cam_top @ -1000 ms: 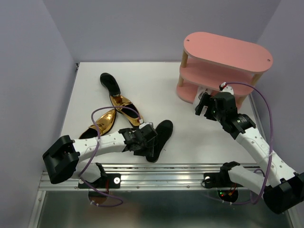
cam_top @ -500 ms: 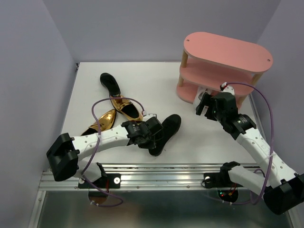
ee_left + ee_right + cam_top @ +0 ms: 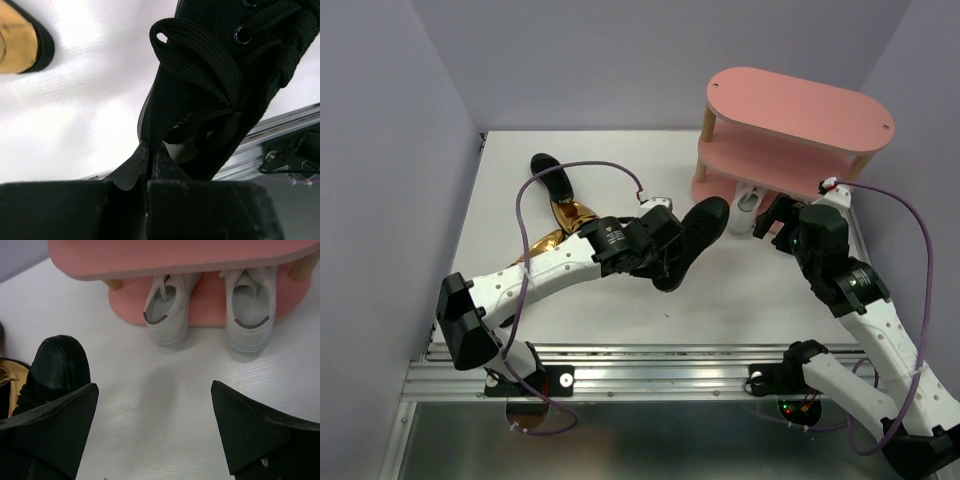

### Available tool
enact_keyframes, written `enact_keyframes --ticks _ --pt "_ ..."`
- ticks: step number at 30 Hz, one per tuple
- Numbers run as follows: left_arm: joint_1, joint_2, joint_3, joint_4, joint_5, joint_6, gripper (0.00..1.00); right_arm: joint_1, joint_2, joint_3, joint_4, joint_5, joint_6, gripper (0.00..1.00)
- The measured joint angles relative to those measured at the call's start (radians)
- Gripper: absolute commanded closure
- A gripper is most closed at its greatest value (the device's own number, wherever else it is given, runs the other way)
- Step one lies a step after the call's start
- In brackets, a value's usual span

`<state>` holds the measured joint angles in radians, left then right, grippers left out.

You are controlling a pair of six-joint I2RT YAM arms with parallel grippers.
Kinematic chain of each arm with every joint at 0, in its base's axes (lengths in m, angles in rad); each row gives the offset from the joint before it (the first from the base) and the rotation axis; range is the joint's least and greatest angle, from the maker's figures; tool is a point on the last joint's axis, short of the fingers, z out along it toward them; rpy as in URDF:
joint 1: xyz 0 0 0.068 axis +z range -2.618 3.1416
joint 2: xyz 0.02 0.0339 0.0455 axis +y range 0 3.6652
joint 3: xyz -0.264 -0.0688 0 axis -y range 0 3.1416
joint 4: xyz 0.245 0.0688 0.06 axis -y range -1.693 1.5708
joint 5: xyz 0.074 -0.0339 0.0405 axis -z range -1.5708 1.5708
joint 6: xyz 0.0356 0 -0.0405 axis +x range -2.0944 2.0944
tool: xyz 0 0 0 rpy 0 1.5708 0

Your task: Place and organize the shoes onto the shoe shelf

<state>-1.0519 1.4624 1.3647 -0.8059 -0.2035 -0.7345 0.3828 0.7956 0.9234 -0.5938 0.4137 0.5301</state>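
Left gripper (image 3: 665, 238), top view: clamped on the black shoe (image 3: 695, 238), holding it tilted over the white table (image 3: 740, 290), toe close to the pink shelf (image 3: 800, 110). Right gripper (image 3: 772, 215) just in front of the lowest board, fingers wide apart. One white sneaker (image 3: 747, 198) peeking out under the middle board. Further left on the table, two gold heels (image 3: 570, 212) partly under the arm, and beyond them a second black shoe (image 3: 552, 178). Smooth matte tabletop, pale lilac walls (image 3: 400, 120) around it, a metal rail (image 3: 650, 378) along the near edge. Shelf boards long with rounded ends, posts of light wood.

Left wrist view: fingers (image 3: 210, 210) squeezed together on a thin flap at the opening of the black shoe (image 3: 225, 75). Woven black cloth, flat laces through metal eyelets. Glossy gold heel (image 3: 20, 42) with a dark rim at top left; rail (image 3: 285, 130) at right.

Right wrist view: dark wedge-shaped fingers (image 3: 55, 430) spread wide over the table (image 3: 150, 385). Two white sneakers (image 3: 167, 310) side by side on the bottom board of the shelf (image 3: 175, 257), heels toward the camera, jutting a little past its edge. Rounded toe of the black shoe (image 3: 57, 365) at left.
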Motion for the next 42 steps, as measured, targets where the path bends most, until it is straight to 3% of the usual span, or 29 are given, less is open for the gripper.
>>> enact_keyframes --ticks 12,25,42 --pt "0.087 0.346 0.510 -0.072 0.032 0.114 1.00 0.000 -0.079 0.071 -0.017 0.108 0.029 0.00" --pt "0.159 0.622 0.888 -0.088 0.053 0.140 1.00 0.000 -0.082 0.071 -0.066 0.110 0.043 0.00" --pt "0.242 0.750 1.052 -0.003 0.189 0.148 1.00 0.000 -0.074 0.071 -0.092 0.087 0.050 0.00"
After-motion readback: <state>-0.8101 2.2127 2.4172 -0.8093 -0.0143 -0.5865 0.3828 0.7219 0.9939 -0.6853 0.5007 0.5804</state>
